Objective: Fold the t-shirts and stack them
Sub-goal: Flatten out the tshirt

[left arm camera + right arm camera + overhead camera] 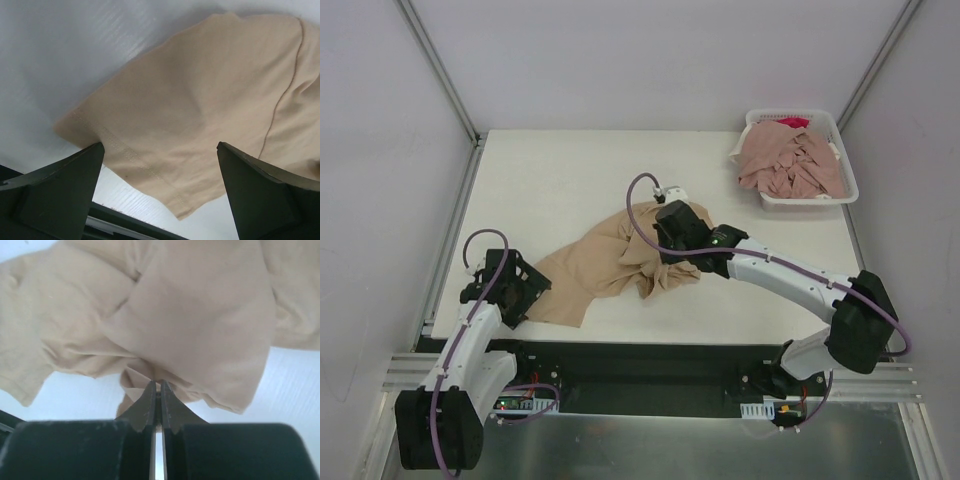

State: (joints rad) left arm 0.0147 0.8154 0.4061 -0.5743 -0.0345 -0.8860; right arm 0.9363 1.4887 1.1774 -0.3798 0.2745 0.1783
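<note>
White table (570, 170), spreading ahead of both claws and out to either side.

Tan t-shirt (610, 265), rumpled and lying flat on it, stretched from one claw to the other: hemmed corner toward the left claw (525, 290), bunched folds under the right claw (672, 255).

White lattice basket (820, 200), well beyond the right claw and off to its right, at the far corner. Heaped inside it, pink t-shirts (790, 165), one edge draped over the near-left rim, a scrap of brighter pink cloth showing at the back.

Left claw (159, 150) spread wide, dark fingers (60, 190) far apart and gripping nothing. Just ahead of them and between, the tan t-shirt (200, 100) with its stitched hem corner flat on the table; touching the fingers or not, cannot tell.

Right claw (159, 387) pressed nearly closed, pinching a fold of the tan t-shirt (200, 315) at the tips. Rest of the cloth hanging in loose lobes ahead of the fingers, more to the left than to the right.
</note>
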